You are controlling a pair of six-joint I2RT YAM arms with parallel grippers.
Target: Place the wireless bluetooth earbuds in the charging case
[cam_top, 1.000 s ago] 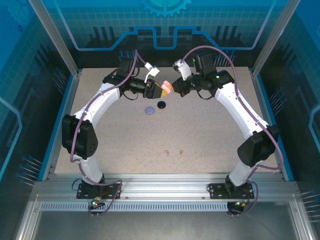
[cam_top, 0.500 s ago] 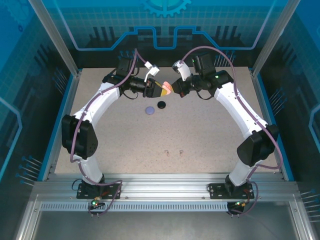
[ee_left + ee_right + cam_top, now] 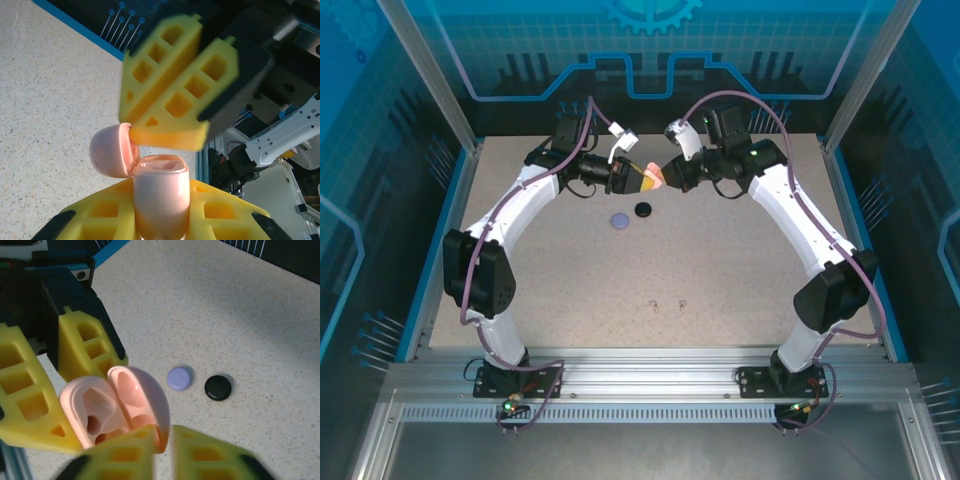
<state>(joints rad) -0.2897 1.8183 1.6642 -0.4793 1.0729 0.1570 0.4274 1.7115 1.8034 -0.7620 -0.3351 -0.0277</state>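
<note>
**Pink case held open between both grippers, earbuds on the table**

At the far middle of the table (image 3: 740, 270), the two arms meet tip to tip around a pink charging case (image 3: 92, 407). The left gripper (image 3: 160, 196) has its yellow fingers (image 3: 215, 210) clamped on the lower body of the case, one on each side. It holds the case off the surface with the hinged lid (image 3: 110, 152) swung open.

The right gripper (image 3: 164, 437) faces it from the other side. Its fingers (image 3: 192, 85) stand a narrow gap apart, and one tip touches the rim of the lid. Whether they pinch that rim cannot be told.

In the right wrist view the hollowed inside of the case and lid faces the camera.

Two tiny pale earbuds (image 3: 653, 304) lie side by side on the bare table. They are well apart from the case and nearer the arm bases.

A lavender round case (image 3: 179, 378) and a black round case (image 3: 218, 387) rest shut on the surface just beside each other, near and below the raised pink case.
</note>
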